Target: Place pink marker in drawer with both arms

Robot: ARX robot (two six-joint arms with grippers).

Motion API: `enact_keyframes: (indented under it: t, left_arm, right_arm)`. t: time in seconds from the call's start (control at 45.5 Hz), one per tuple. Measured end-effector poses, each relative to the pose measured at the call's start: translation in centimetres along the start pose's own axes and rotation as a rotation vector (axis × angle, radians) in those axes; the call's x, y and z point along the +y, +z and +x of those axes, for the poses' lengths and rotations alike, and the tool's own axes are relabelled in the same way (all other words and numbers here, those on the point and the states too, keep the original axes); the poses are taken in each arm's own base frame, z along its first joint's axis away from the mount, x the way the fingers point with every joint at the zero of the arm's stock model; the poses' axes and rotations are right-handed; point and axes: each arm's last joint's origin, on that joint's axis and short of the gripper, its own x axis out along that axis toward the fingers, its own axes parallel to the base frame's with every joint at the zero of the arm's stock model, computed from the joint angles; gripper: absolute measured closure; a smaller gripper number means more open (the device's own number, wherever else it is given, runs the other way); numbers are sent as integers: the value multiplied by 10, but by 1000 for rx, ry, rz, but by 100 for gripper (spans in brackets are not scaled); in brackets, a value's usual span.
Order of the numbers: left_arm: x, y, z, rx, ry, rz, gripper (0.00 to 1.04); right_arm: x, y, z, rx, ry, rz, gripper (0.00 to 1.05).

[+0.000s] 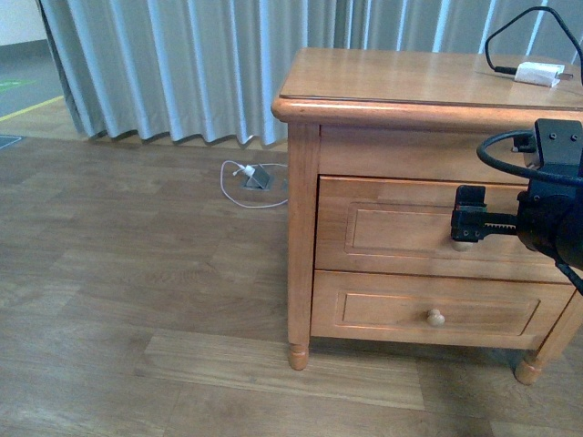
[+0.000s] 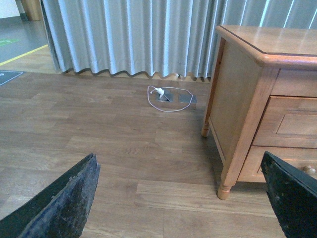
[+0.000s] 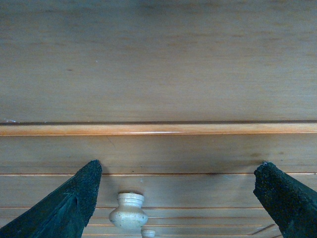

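The pink marker is out of view in every frame. The drawer (image 1: 401, 228), the upper one of the wooden nightstand (image 1: 401, 82), is closed. My right gripper (image 1: 466, 224) is open and held against the drawer front at its round knob (image 1: 463, 244). The right wrist view looks close at the drawer front (image 3: 208, 191). There the pale knob (image 3: 129, 210) lies between the spread fingers (image 3: 74, 203), nearer one of them and untouched. My left gripper (image 2: 178, 166) is open and empty, above the floor beside the nightstand (image 2: 242, 99). It does not show in the front view.
A white charger plug (image 1: 537, 73) with a black cable lies on the nightstand top. The lower drawer (image 1: 383, 309) with its knob (image 1: 436, 317) is closed. A floor socket with a looped white cable (image 1: 255, 177) lies near the grey curtain (image 1: 182, 64).
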Motion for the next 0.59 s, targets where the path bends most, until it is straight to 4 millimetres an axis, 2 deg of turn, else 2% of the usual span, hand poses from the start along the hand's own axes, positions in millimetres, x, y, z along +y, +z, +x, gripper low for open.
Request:
enact_keyframes:
  t: [0.154,0.329,0.593]
  left_arm:
    - [0,0,0,0,0,0,6]
    - [0,0,0,0,0,0,6]
    - [0,0,0,0,0,0,6]
  right_arm:
    - [0,-1,-1,3,4,-2,8]
    - [-1,4,-21,30,27,7,8]
    - [-7,45,-92,31,119,85,8]
